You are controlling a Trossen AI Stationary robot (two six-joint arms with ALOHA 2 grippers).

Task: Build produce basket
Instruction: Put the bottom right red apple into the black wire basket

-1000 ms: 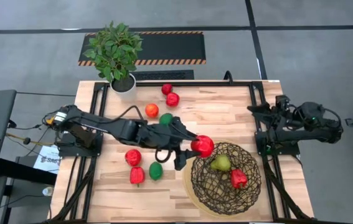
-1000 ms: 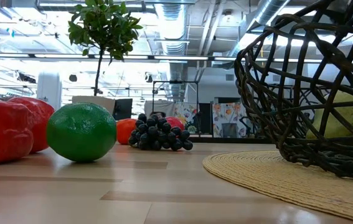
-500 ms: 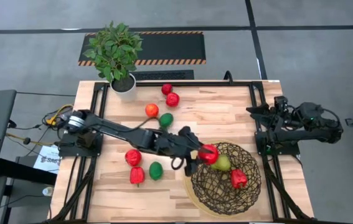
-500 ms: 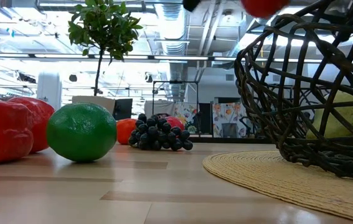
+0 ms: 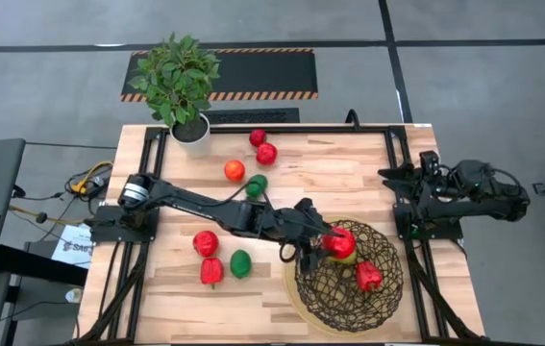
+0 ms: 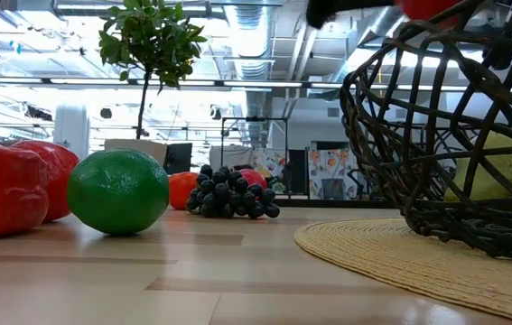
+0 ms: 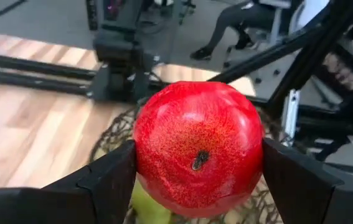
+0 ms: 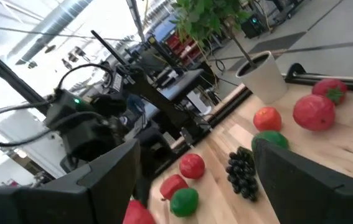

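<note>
My left claw (image 5: 335, 242) reaches out over the far-left rim of the basket (image 5: 384, 288), pinching a red apple (image 7: 198, 147) between both fingers; in my left wrist view the apple fills the gap, with the dark mesh and a bit of green pear (image 7: 146, 207) just beneath it. Inside the basket lie the pear and a red pepper (image 5: 369, 276). Out on the surface (image 5: 349, 173) sit the other produce: a red apple (image 5: 206, 242), a red pepper (image 5: 211, 272) and a green lime (image 5: 241, 262) near the front left, an orange (image 5: 235, 170), another lime (image 5: 257, 185) and dark grapes (image 6: 229, 192) mid-surface, and two red pieces (image 5: 263, 146) near the potted plant (image 5: 180, 82). My right claw (image 5: 394, 174) rests at the right edge, its fingers spread wide.
</note>
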